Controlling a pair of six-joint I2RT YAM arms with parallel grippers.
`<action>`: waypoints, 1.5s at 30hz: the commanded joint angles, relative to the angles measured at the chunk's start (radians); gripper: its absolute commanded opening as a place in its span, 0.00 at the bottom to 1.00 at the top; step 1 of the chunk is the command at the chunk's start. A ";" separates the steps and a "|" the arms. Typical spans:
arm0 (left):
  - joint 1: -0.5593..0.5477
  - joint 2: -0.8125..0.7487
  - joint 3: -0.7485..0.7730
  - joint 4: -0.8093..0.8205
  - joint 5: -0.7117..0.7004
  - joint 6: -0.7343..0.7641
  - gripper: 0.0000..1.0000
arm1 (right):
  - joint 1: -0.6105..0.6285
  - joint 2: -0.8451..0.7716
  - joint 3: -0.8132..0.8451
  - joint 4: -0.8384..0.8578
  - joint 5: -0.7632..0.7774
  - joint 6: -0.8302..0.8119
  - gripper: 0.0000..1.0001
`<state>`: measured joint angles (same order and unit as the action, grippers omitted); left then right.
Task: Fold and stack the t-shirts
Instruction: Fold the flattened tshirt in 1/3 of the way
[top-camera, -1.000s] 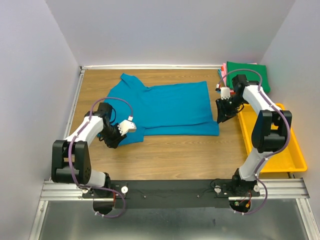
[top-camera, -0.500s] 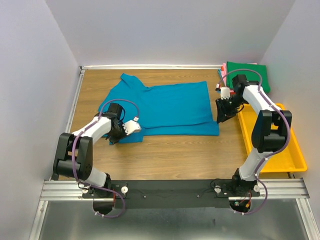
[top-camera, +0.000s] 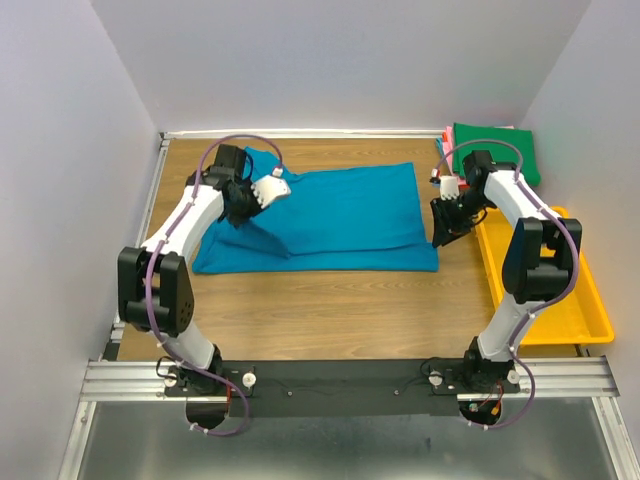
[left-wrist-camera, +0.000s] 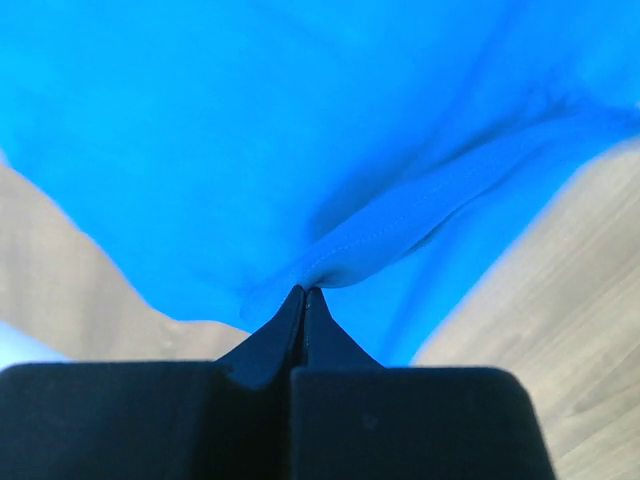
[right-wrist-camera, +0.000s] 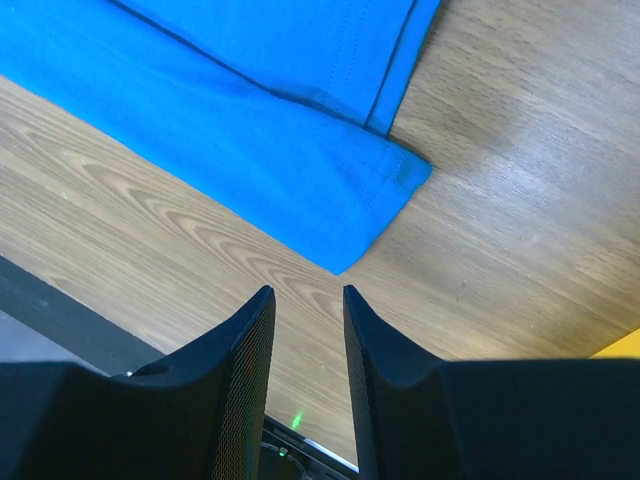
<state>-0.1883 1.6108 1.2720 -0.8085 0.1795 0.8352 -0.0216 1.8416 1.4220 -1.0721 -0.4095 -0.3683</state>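
Teal-blue t-shirt (top-camera: 340, 215) spread on table (top-camera: 330, 300), left end bunched up. Left gripper (left-wrist-camera: 303, 293) pinched tight on stitched edge fold. Right gripper (right-wrist-camera: 305, 300) narrowly parted, holding nothing, above shirt's near right corner. Dark green t-shirt (top-camera: 495, 145) in far right corner.

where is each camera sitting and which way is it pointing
Top external: above and behind the bases, looking down on the wooden table, teal-blue t-shirt and yellow tray; the left arm and right arm show whole.
Left wrist: on the left arm, looking along the left gripper, shut on a fold of that t-shirt.
Right wrist: on the right arm, looking down past the open right gripper at the t-shirt's corner lying flat.
Shared: all three show the t-shirt and table.
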 joint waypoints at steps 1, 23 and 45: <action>0.003 0.104 0.134 -0.024 0.055 -0.036 0.00 | -0.005 0.007 0.003 -0.015 -0.028 -0.021 0.40; 0.047 0.376 0.392 0.118 0.008 -0.133 0.00 | -0.003 0.002 -0.038 -0.012 -0.028 -0.054 0.39; 0.257 0.063 -0.136 0.124 0.089 -0.088 0.41 | 0.175 0.134 0.006 0.149 0.020 0.034 0.36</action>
<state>0.0422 1.6863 1.2377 -0.6903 0.2287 0.7109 0.1261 1.9400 1.4178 -0.9955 -0.4316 -0.3622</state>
